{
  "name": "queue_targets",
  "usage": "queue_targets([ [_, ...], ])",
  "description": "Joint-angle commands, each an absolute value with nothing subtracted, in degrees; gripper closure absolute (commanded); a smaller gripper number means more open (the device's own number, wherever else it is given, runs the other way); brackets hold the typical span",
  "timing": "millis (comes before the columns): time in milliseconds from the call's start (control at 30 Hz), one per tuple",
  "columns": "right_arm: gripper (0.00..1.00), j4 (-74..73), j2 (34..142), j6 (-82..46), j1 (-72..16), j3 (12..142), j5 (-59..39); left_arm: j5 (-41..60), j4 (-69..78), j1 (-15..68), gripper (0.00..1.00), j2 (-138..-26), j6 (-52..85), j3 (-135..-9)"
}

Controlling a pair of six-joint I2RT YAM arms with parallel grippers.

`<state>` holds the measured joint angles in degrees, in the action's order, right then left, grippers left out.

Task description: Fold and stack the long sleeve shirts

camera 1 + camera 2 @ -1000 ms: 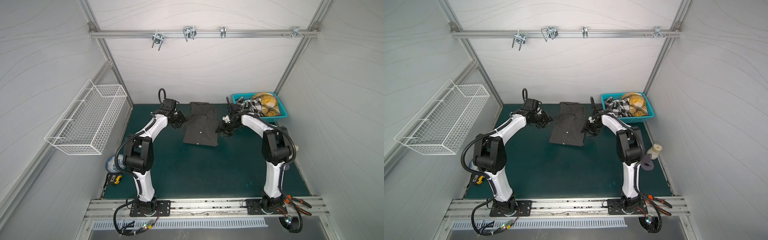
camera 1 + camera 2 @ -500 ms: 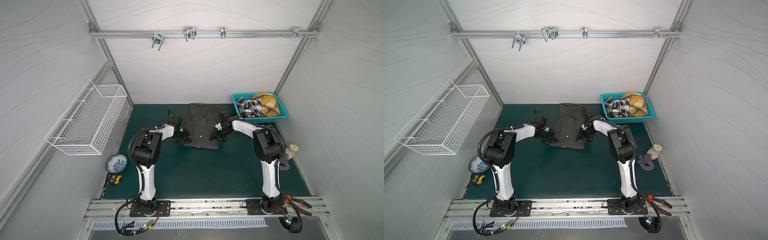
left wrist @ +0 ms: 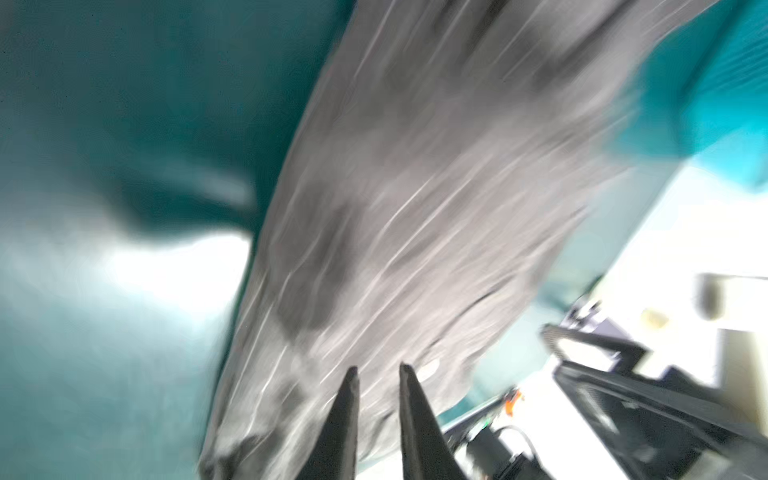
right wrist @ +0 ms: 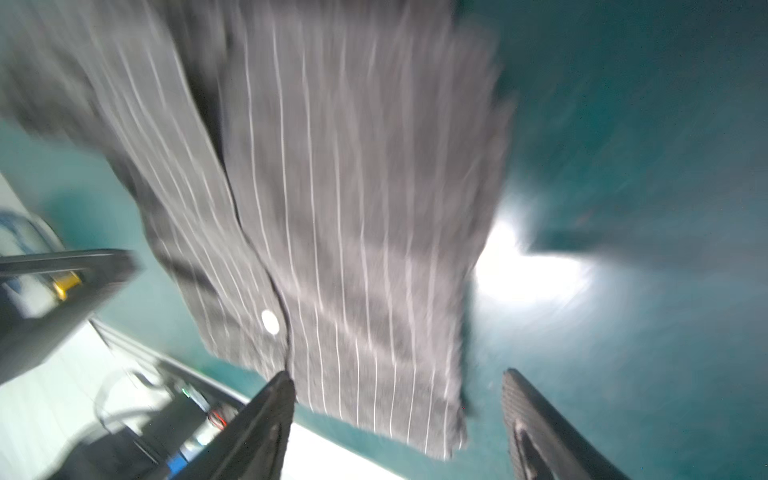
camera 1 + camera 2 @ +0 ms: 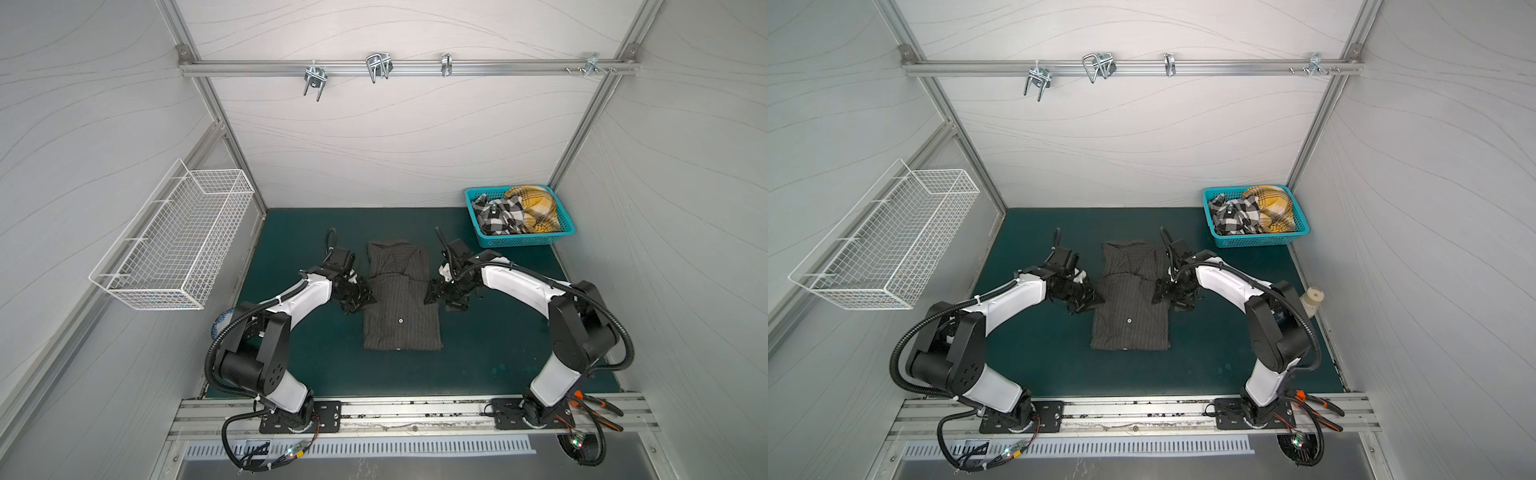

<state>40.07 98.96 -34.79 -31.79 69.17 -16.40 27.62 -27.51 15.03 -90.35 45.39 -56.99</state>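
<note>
The dark pinstriped long sleeve shirt (image 5: 401, 309) (image 5: 1129, 309) lies folded flat on the green mat (image 5: 478, 353), collar at the far end. My left gripper (image 5: 353, 301) (image 3: 379, 370) sits low at its left edge. Its fingers stand a little apart with nothing pinched, and blurred cloth (image 3: 415, 208) lies beyond them. My right gripper (image 5: 434, 297) (image 4: 398, 374) is at the right edge, wide open, and the striped cloth (image 4: 353, 208) with a pale button lies beyond the tips. A checked shirt (image 5: 498, 214) and a mustard plaid shirt (image 5: 536, 203) lie crumpled in the teal basket (image 5: 523, 240).
A white wire basket (image 5: 178, 245) hangs on the left wall. A patterned bowl (image 5: 218, 328) peeks out behind the left arm. Pliers (image 5: 598, 405) lie on the front rail at right. A pale roll (image 5: 1314, 297) stands at the mat's right edge.
Both grippers have come toward the front of the table, and the pinstriped shirt has slid that way with them. The right jaws have spread wide; the left jaws have parted slightly.
</note>
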Motion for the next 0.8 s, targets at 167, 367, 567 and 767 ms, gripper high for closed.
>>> queue_targets([
  [167, 0.25, 34.86, 112.28, -30.74, -28.39, 76.09, -18.59, 31.12, -25.21, 13.11, 0.86, -107.76, 42.38, -69.12],
  [367, 0.43, 30.58, 115.60, -31.57, -28.39, 77.11, -22.32, 29.81, -24.78, 12.02, 0.90, -111.46, 43.45, -68.12],
  [567, 0.72, 31.15, 113.69, -31.39, -28.91, 76.30, -20.99, 28.48, -26.30, 11.97, 0.89, -109.09, 41.76, -68.27],
  [767, 0.82, 35.81, 111.01, -31.42, -31.10, 78.23, -16.36, 28.20, -26.74, 11.98, 0.89, -107.51, 41.12, -67.60],
])
